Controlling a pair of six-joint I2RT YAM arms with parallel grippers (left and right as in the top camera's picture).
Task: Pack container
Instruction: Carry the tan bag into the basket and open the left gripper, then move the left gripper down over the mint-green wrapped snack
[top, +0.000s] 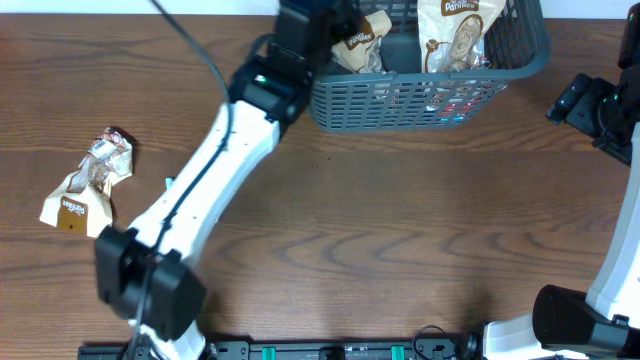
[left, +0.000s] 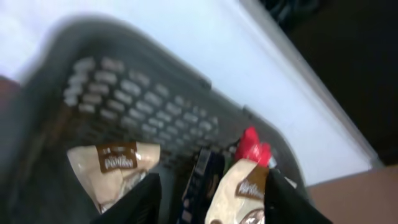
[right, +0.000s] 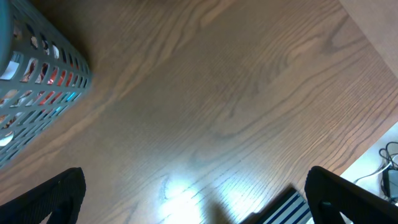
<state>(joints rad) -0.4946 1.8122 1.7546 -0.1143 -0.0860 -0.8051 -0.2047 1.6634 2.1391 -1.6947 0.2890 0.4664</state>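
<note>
The dark grey-teal slotted container (top: 400, 100) stands at the table's far edge, centre right. It holds a cream snack packet with a brown label (top: 455, 35) and another one (top: 362, 45) by its left wall. My left gripper (top: 335, 25) hangs over the container's left end. In the left wrist view its jaws (left: 211, 202) are partly open inside the container (left: 143, 99). A cream packet (left: 239, 193) lies beyond them, against neither finger. My right gripper (right: 196, 199) is open and empty over bare wood, right of the container (right: 37, 81).
One crumpled cream packet (top: 90, 180) lies on the table at the far left. Inside the container I also see a second cream packet (left: 112, 168), a dark blue packet (left: 202, 180) and a red one (left: 252, 146). The right arm (top: 600, 105) sits at the right edge.
</note>
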